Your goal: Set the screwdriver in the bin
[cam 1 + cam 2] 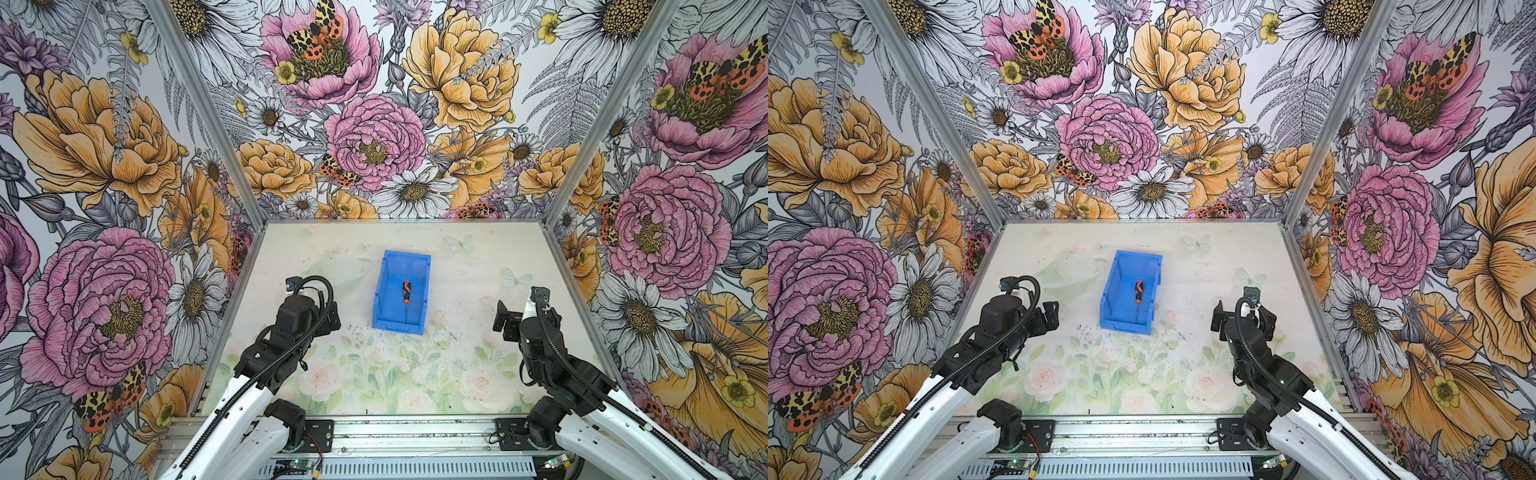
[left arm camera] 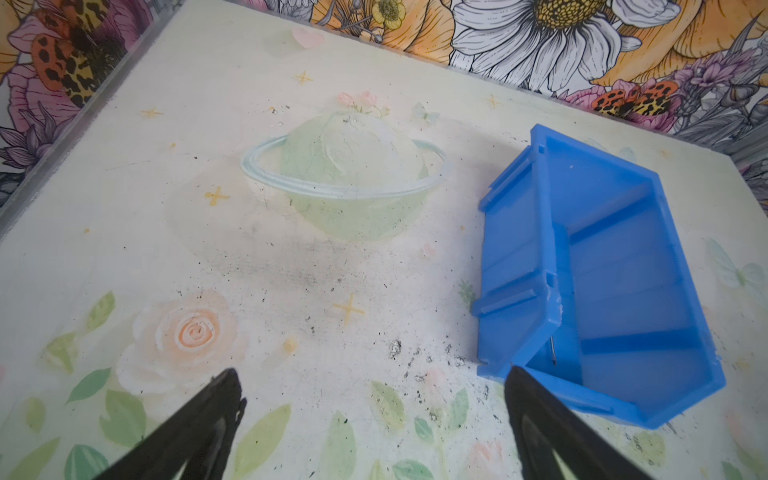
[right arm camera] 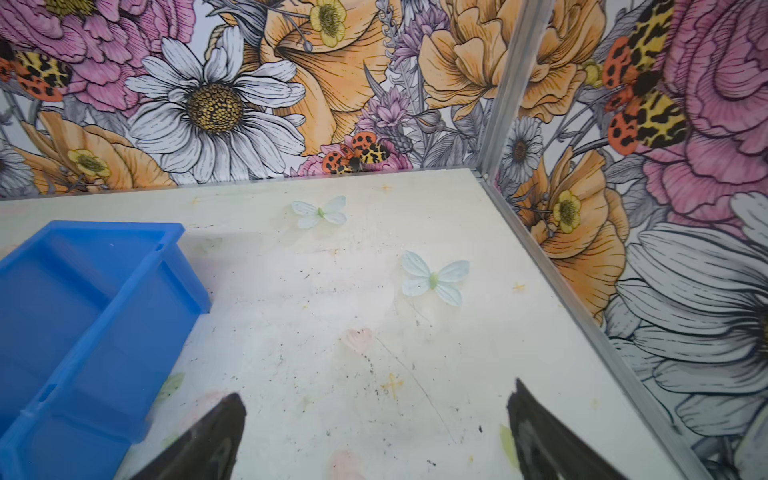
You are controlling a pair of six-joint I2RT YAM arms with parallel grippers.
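Note:
The screwdriver [image 1: 406,292] [image 1: 1138,291], with its orange-and-black handle, lies on the floor of the blue bin [image 1: 384,291] [image 1: 1117,301], handle toward the back. The bin stands mid-table in both top views. My left gripper [image 1: 331,318] [image 1: 1049,316] [image 2: 372,374] hovers to the left of the bin, open and empty. In the left wrist view the bin [image 2: 519,249] is close beside one finger, and only the thin shaft tip of the screwdriver [image 2: 552,352] shows. My right gripper [image 1: 525,311] [image 1: 1244,312] [image 3: 376,392] is open and empty to the right of the bin [image 3: 104,332].
Floral walls with metal corner posts [image 1: 571,174] close the table on three sides. A metal rail [image 1: 411,432] carrying both arm bases runs along the front edge. The tabletop print is pale, with dark specks [image 2: 415,361] near the bin's front.

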